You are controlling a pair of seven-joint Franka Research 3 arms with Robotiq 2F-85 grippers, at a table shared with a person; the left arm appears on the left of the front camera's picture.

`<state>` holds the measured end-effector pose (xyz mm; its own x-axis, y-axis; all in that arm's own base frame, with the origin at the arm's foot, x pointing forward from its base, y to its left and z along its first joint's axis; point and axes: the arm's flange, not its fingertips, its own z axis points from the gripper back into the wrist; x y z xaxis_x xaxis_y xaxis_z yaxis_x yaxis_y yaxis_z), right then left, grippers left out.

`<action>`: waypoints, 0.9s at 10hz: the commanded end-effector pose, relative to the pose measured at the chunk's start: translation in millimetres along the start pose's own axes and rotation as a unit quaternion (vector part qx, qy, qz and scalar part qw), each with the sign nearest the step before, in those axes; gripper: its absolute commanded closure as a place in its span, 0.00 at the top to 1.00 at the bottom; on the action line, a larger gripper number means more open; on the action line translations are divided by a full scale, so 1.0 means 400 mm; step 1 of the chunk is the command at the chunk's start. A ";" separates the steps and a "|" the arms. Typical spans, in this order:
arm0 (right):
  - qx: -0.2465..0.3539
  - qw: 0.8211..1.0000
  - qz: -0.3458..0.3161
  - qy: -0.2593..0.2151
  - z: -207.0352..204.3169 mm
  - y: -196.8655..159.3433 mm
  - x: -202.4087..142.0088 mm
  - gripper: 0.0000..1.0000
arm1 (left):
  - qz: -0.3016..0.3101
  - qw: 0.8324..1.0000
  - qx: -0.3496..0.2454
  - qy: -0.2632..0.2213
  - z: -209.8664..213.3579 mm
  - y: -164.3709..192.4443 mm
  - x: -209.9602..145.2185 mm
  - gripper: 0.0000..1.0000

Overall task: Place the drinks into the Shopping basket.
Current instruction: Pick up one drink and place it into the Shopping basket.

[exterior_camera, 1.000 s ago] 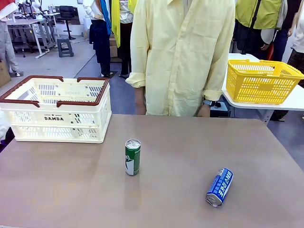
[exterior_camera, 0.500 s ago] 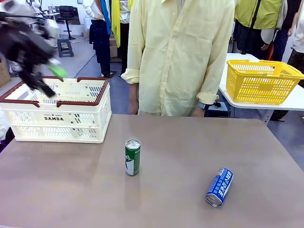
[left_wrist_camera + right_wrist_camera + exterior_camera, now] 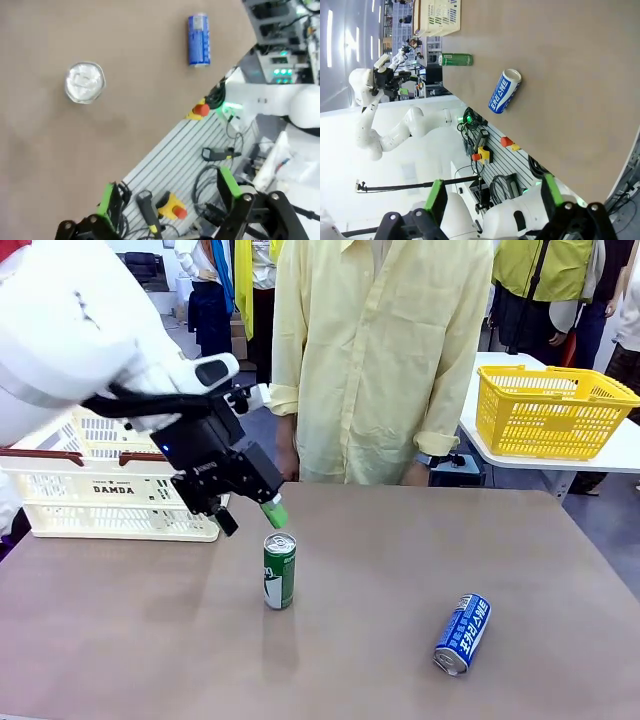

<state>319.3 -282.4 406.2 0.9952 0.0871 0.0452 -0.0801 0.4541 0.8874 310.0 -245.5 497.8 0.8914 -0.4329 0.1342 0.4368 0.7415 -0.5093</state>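
Two drink cans are on the brown surface [image 3: 400, 540]. The green-and-white can [image 3: 279, 570] stands upright a little left of the middle, with its silver top facing up. The blue-and-white can [image 3: 462, 633] lies on its side near the right, with one end toward the near edge. The two cans are well apart.

One Shopping basket [image 3: 120, 502], cream-white with a brown-red rim and the print "DAMDA", stands at the far left of the surface, partly behind the left arm. No can can be made out inside it. One yellow basket [image 3: 550, 410] sits on a separate white table [image 3: 620, 455] at the far right. One person in a pale yellow shirt [image 3: 380, 360] stands at the far edge.

The left fingers [image 3: 273, 512] are spread wide and grip nothing. They point down and hang just above and slightly left of the green-and-white can, with a gap between the pad and the can's top. In the left wrist view the left fingers [image 3: 107, 201] frame the near edge of the surface, and the green-and-white can [image 3: 85, 82] shows from above with the blue-and-white can [image 3: 198, 40] farther off.

The right fingers [image 3: 436, 200] are also spread wide and empty, well apart from both cans [image 3: 456, 60] [image 3: 504, 91] and from the Shopping basket [image 3: 437, 17].
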 end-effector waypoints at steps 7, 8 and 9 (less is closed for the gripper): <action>-0.009 1.000 0.006 0.001 0.002 0.002 -0.003 1.00 | 0.139 0.976 0.168 0.023 -0.065 -0.044 0.113 1.00; -0.009 1.000 0.006 0.001 0.002 0.002 -0.003 1.00 | 0.168 0.964 0.204 0.024 -0.095 -0.049 0.124 1.00; -0.009 1.000 0.006 0.001 0.002 0.002 -0.003 1.00 | 0.176 0.958 0.226 0.025 -0.121 -0.051 0.127 1.00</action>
<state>319.3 -282.5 406.3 0.9952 0.0867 0.0454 -0.0801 0.4544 0.8872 332.6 -298.5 469.4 0.9819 -0.1859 0.0364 0.1894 0.9681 -0.1640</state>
